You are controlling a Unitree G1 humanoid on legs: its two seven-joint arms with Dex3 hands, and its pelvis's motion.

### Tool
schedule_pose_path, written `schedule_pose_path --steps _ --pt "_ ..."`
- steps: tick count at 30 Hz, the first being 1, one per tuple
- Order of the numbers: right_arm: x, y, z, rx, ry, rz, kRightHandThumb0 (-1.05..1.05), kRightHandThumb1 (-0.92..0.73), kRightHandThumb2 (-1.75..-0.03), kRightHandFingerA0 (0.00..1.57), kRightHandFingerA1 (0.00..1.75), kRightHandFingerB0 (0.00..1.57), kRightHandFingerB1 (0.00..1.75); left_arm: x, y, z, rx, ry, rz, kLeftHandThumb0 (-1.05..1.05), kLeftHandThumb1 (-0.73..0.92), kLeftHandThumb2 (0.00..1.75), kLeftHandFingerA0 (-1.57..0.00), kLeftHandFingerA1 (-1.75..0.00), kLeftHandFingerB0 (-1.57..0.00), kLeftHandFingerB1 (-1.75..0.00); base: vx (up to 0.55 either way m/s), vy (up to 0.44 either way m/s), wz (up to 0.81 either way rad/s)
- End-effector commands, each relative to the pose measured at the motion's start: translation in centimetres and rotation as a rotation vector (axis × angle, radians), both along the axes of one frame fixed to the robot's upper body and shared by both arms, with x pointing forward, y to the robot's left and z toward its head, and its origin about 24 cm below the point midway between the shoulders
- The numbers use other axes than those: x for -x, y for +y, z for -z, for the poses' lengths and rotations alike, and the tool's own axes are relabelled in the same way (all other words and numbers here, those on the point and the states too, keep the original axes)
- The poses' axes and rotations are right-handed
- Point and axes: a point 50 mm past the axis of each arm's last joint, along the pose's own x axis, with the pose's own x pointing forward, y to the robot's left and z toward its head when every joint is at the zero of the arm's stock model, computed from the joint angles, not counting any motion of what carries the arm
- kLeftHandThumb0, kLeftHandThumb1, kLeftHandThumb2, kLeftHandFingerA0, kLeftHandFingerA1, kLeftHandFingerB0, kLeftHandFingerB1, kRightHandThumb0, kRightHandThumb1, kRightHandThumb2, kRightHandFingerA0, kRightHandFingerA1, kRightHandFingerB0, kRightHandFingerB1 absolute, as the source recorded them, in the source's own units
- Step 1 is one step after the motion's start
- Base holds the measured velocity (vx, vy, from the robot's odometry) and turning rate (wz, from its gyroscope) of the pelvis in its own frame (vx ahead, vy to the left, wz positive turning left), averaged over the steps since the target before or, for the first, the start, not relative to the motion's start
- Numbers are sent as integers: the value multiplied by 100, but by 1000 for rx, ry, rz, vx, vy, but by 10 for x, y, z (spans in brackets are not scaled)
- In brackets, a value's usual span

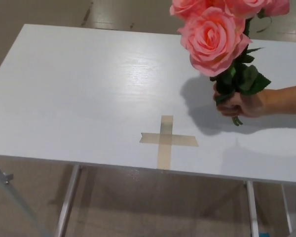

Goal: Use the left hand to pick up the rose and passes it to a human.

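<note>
Neither robot hand shows in the head view. A person's hand (242,104) grips the green stems of the pink roses (213,38), held above the white table (79,94) beside a tape cross (166,140).

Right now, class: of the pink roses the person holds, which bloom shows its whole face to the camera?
The large pink rose lowest in the bunch, just above the person's hand; the other blooms are cropped by the top edge.
</note>
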Motion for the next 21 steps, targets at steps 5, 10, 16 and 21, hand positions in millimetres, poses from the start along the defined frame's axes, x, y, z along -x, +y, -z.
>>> schedule_pose_path --steps 5,10,16,21 --pt "13 -2 4 5 0 32 -35 -73 -62 63 42 51 37 -11 13 57 -375 225 -328 -70 61 59 -29 -32 -26 -30 0 0 0" --pt "2 3 1 3 -26 26 -34 -72 -62 61 41 51 37 4 18 64 -686 347 43 -37 45 107 0 -48 0 -47 0 0 0" --pt "-11 7 -2 -9 -51 5 -34 -72 -62 60 41 50 37 4 27 60 -531 345 -60 -81 92 69 -26 -32 -11 -23 0 0 0" --pt "-17 5 -5 -9 -57 7 -35 -72 -62 60 41 49 37 -1 25 60 -499 339 -41 -79 90 69 -25 -32 -10 -22 0 0 0"
